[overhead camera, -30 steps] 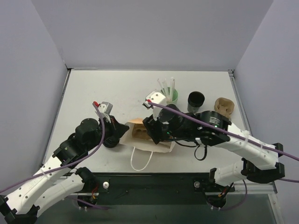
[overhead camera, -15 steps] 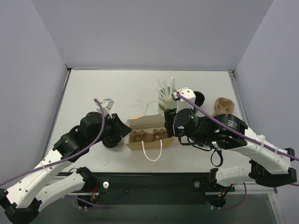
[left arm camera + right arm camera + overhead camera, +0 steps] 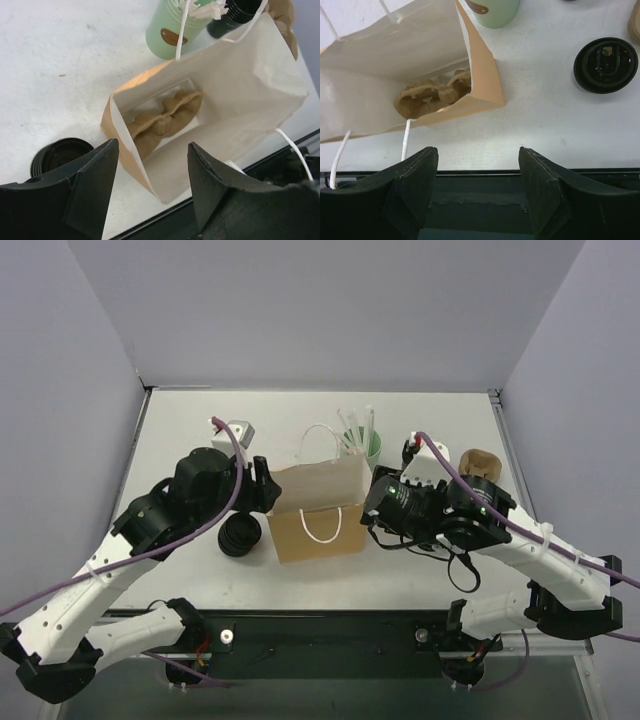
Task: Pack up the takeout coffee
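The takeout coffee, a black cup with a round black lid, stands on the table right of the bag; another black cup's top shows beside the green cup. The right arm hides it in the top view. A brown paper bag stands upright and open, with a brown moulded cup carrier at its bottom. My left gripper is open at the bag's left edge, and the corner of the bag's rim shows between its jaws, untouched. My right gripper is open at the bag's right side, holding nothing.
A squat stack of black lids lies left of the bag. A mint-green cup with white straws stands behind the bag. A second brown carrier lies at the far right. The bag's white handles hang loose.
The bag, already open a second ago, still stands upright and open. The left gripper has opened from shut, the right has widened, and both have drawn back to the bag's sides.
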Robot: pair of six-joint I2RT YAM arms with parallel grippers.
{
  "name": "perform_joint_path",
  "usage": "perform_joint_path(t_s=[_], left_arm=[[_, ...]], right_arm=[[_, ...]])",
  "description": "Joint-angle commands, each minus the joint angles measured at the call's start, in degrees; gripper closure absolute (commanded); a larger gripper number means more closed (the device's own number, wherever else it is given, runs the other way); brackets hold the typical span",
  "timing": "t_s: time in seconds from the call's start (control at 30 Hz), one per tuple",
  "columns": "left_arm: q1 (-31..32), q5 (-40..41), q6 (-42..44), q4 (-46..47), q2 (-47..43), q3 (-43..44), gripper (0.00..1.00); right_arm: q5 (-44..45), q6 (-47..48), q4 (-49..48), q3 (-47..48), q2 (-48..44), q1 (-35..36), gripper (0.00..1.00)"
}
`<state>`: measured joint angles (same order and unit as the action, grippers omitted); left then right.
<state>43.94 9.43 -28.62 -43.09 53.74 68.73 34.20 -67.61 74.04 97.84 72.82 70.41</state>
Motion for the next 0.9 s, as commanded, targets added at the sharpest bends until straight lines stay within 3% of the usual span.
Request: perform_joint_path(t_s=[0.0,0.13,0.5,0.63,0.7,0.73,0.83,0.87], left_arm=[[-0.3,4.3,7.4,1.1,5.3,5.9,0.33],[-1.2,4.5,10.7,5.6,8.2,6.1,0.33],[-8.1,-3.5,13.2,7.8,11.7,8.6,0.34],[-8.1,-3.5,9.8,3.2,10.5,16.7,0.34],[-8.2,-1.9,6.3,1.6,9.8,18.4,0.34],[-8.2,-1.9,5.9,0.4,9.3,19.0,0.34],[-8.2,-0.3,4.3,-3.5,8.4,18.4,0.34],[-8.2,-0.6,4.4,-4.0,8.0,17.8,0.34]], right_arm=[[-1.5,-9.3,-2.4,0.4,1.4,-4.2,0.34],[-5.1,-16.1,-8.8,-5.8,0.6,-9.3,0.34],[-5.9,-21.0,-12.1,-7.3,6.5,-10.4,0.37],[-6.1,-19.4,-12.2,-10.1,6.1,-11.5,0.51],[-5.2,-14.0,-12.0,-10.2,5.3,-13.1,0.67],[-5.2,-11.7,-11.9,-9.5,5.0,-13.8,0.83],[-9.6,0.3,-10.6,-4.7,4.4,-17.3,1.0],[-11.9,2.5,-6.5,-0.2,5.3,-18.0,1.0]])
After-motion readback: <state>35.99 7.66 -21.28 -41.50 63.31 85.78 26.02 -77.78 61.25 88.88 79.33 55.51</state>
